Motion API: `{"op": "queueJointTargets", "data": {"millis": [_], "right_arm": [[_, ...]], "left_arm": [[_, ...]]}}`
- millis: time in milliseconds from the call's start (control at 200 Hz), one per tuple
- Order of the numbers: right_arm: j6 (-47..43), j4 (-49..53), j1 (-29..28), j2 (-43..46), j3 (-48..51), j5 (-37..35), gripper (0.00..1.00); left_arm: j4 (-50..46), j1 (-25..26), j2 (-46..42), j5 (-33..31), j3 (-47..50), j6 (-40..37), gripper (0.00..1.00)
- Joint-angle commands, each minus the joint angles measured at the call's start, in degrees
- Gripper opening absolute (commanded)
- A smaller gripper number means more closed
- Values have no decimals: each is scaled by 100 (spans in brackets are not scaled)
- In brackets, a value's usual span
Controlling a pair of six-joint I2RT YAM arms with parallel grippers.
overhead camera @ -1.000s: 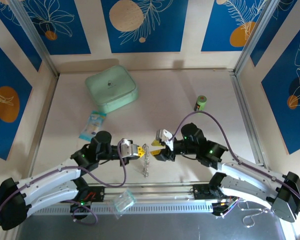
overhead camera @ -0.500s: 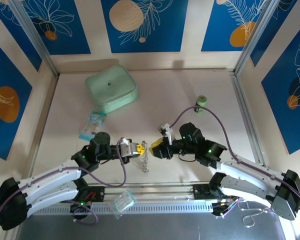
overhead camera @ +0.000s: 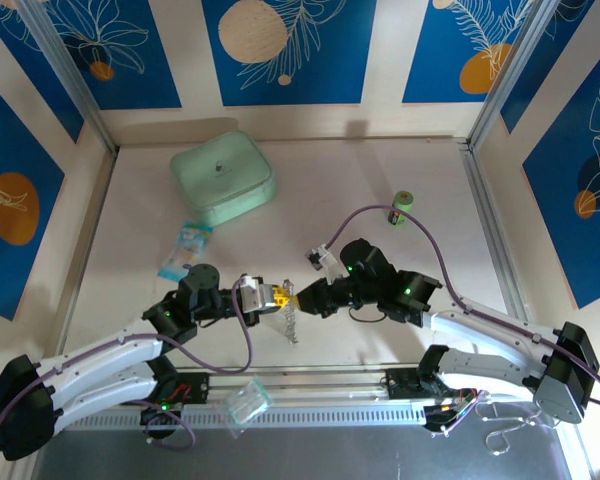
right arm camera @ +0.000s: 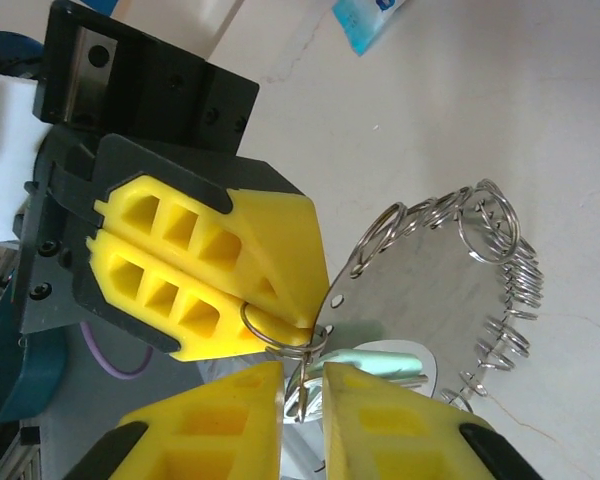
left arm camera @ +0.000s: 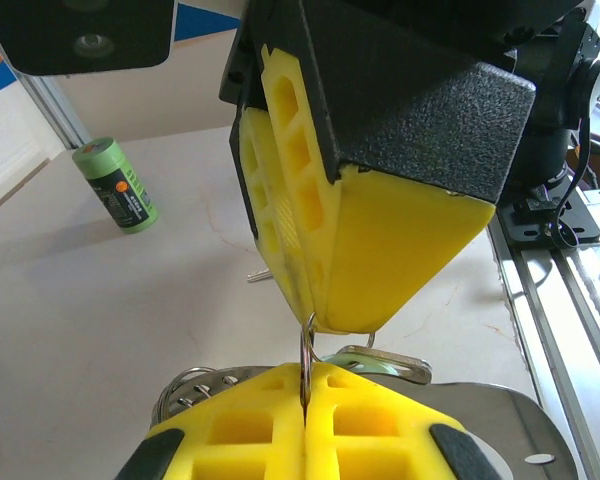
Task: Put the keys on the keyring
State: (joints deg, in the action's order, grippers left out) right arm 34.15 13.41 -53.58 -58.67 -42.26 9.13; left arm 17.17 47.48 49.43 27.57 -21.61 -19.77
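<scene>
Left hand (overhead camera: pixel 284 296) is clenched on a thin wire ring of the keyring (right arm camera: pixel 485 235), high over the table (overhead camera: pixel 360 200), and I can see the chain loops dangling below it. Right hand (right arm camera: pixel 303 385) is nose to nose with the left, fingers a sliver apart on either side of that same ring, not pinching. Green-headed key (right arm camera: pixel 380 360) sits just behind my right fingertips, against the shiny metal tag (right arm camera: pixel 420 270).
</scene>
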Motion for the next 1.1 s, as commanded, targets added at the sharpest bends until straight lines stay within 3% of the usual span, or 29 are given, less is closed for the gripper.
{"op": "queueJointTargets", "data": {"millis": [0, 355, 520, 1095], "right_arm": [[36, 220, -21, 131, -113, -94, 18], [-76, 224, 89, 195, -80, 186, 15], [-73, 241, 135, 122, -119, 201, 20], [-183, 223, 216, 49, -170, 414, 12]], "left_arm": [[252, 12, -85, 25, 51, 87, 0], [322, 11, -34, 54, 42, 124, 0], [331, 6, -21, 81, 42, 131, 0], [401, 5, -22, 230, 42, 140, 0]]}}
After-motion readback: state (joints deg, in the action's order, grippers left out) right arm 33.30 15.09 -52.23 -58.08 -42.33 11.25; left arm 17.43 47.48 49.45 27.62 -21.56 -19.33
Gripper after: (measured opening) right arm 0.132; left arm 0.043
